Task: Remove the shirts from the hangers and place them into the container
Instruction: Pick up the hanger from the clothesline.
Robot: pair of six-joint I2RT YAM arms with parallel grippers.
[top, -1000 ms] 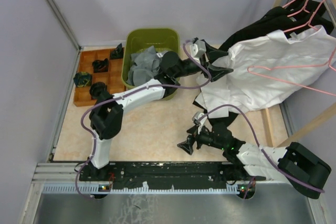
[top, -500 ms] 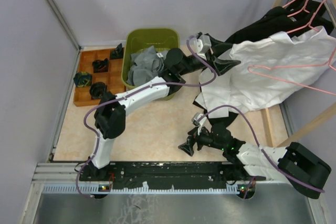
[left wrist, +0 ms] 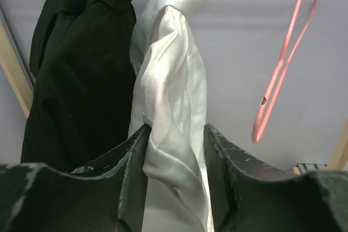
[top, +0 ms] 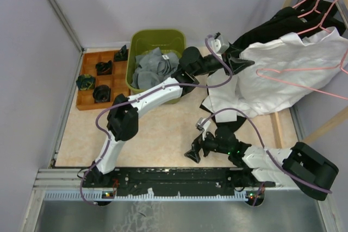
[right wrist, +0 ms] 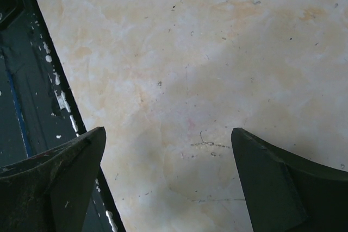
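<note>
My left gripper (top: 237,60) (left wrist: 175,130) reaches up to the hanging white shirt (top: 288,74) (left wrist: 174,80), and its jaws have closed in on a bunched fold of it that lies between the fingers. The black shirts (top: 283,20) (left wrist: 81,80) hang just behind on pink hangers (top: 315,6). A bare pink hanger (top: 304,73) (left wrist: 280,74) lies over the white shirt. A grey shirt (top: 149,68) lies in the olive-green container (top: 160,33). My right gripper (top: 193,150) (right wrist: 168,134) hovers low over the bare tabletop, open and empty.
A brown wooden compartment tray (top: 87,104) with small dark items stands left of the container. Light wooden rack poles (top: 326,126) cross the right side. The left arm stretches over the container's right end. Grey walls close in left and behind.
My left gripper has moved right and up to the white shirt, and its jaws have narrowed around a fold. The right gripper has shifted slightly.
</note>
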